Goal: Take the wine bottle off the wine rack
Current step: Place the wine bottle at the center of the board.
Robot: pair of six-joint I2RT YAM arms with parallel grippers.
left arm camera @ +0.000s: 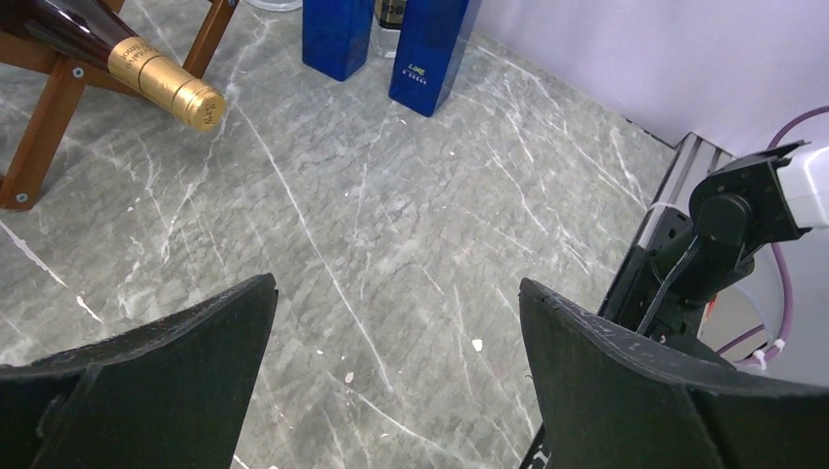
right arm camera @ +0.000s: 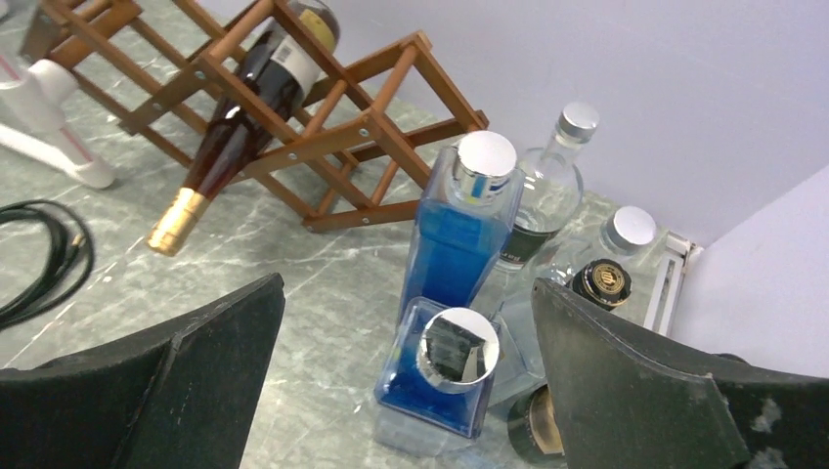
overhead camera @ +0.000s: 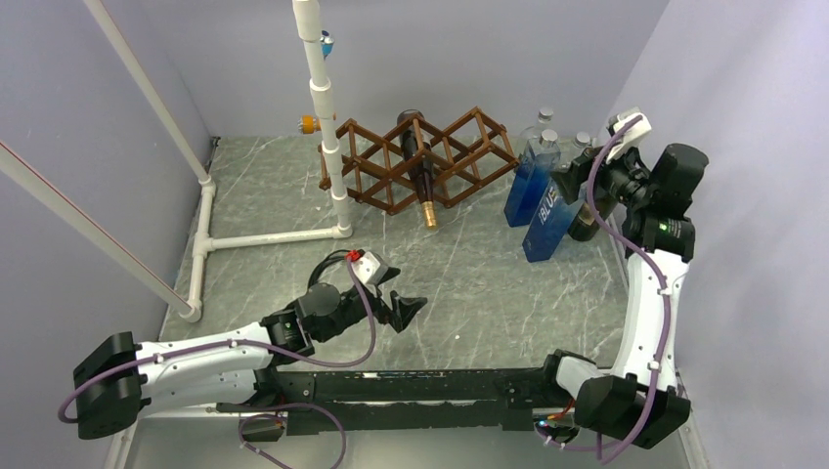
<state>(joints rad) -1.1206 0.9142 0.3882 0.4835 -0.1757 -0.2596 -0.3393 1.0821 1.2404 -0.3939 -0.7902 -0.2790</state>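
Observation:
The dark brown wooden wine rack [overhead camera: 459, 156] stands at the back of the table. A dark wine bottle [overhead camera: 418, 166] lies in one of its cells, its gold-foil neck [overhead camera: 428, 213] pointing down toward the front. The right wrist view shows the wine bottle [right arm camera: 244, 103] in the wine rack [right arm camera: 367, 132]; the left wrist view shows its gold neck [left arm camera: 166, 83]. My left gripper [overhead camera: 406, 311] hovers open low over the table, well in front of the rack, with bare tabletop between its fingers [left arm camera: 147, 371]. My right gripper [right arm camera: 406, 288] is open and empty above the standing bottles to the rack's right.
Two blue square bottles [overhead camera: 533, 186] [right arm camera: 459, 234], clear bottles [right arm camera: 552, 186] and dark capped bottles [right arm camera: 599, 281] cluster at the back right under my right gripper [overhead camera: 577, 195]. A white PVC pipe frame [overhead camera: 327, 117] stands left of the rack. A black cable [right arm camera: 39, 254] lies on the table.

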